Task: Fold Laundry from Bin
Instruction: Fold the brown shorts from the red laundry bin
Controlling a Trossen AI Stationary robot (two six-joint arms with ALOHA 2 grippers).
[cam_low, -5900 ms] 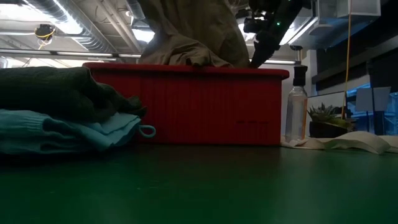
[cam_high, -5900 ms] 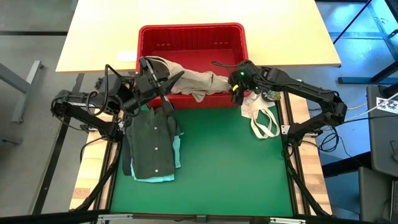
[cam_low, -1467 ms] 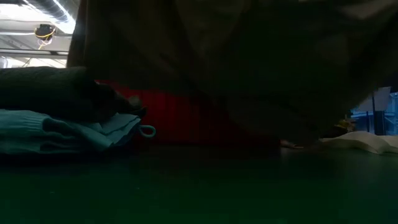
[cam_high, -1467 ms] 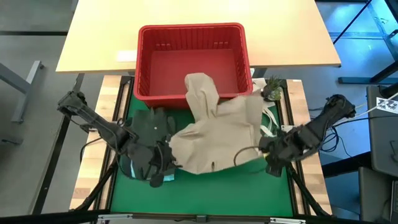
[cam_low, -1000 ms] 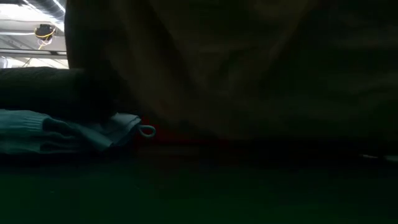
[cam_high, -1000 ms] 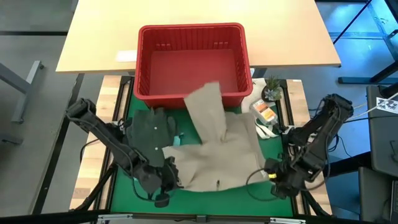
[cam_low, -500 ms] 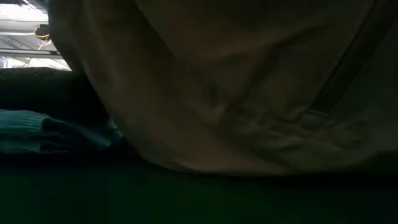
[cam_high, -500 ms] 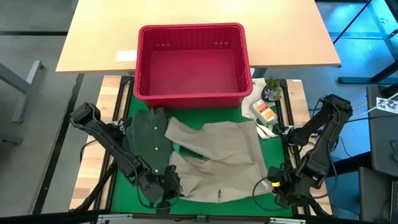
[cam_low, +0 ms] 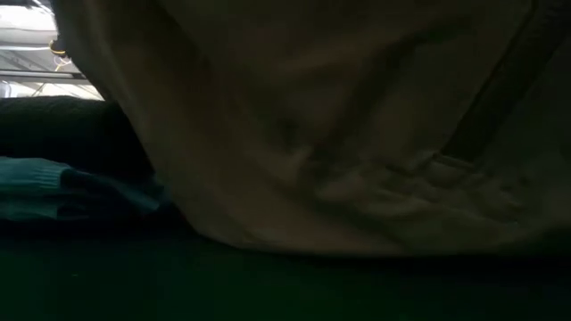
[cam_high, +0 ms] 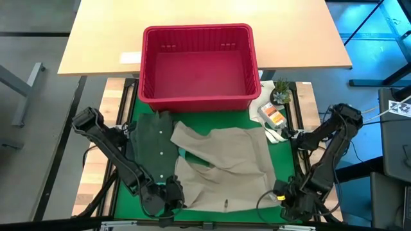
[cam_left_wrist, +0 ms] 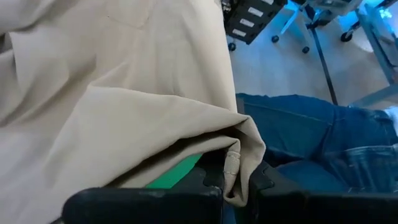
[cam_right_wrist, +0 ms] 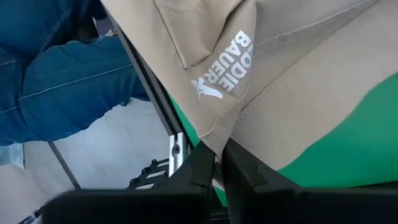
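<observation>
A beige-tan garment (cam_high: pixel 225 163) of the laundry lies spread on the green mat, held at both near corners, and fills the low view (cam_low: pixel 357 134). My left gripper (cam_high: pixel 171 194) (cam_left_wrist: pixel 236 182) is shut on its near left corner. My right gripper (cam_high: pixel 281 195) (cam_right_wrist: pixel 219 163) is shut on its near right corner, beside a white logo (cam_right_wrist: pixel 225 65). The red bin (cam_high: pixel 199 64) stands at the far side with nothing showing inside. A dark olive garment (cam_high: pixel 153 144) lies on a teal one (cam_low: pixel 36 192) at the left. My left gripper pinches the beige garment's near left corner (cam_left_wrist: pixel 235 163) between its two fingers, at a stitched hem edge. The fingers come from the table's left, slanting down. The corner is raised a little, and the rest lies on the mat. My right gripper pinches the garment's near right corner (cam_right_wrist: pixel 216 142) between its two fingers, just below the logo. The fingers come from the right, pointing steeply down. The near hem runs fairly straight to the other corner, and the cloth behind it rests on the mat.
A white cloth bag (cam_high: pixel 277 131), a bottle (cam_high: pixel 272 115) and a small plant (cam_high: pixel 280 92) sit at the mat's far right. A person's legs in blue jeans (cam_left_wrist: pixel 311 137) (cam_right_wrist: pixel 56 81) stand just past the table's near edge.
Both grippers have moved toward the table's near edge and down, drawing the beige garment with them. Its far part, which lay against the bin's front rim, has slid off and dropped onto the mat, and the garment now lies spread out.
</observation>
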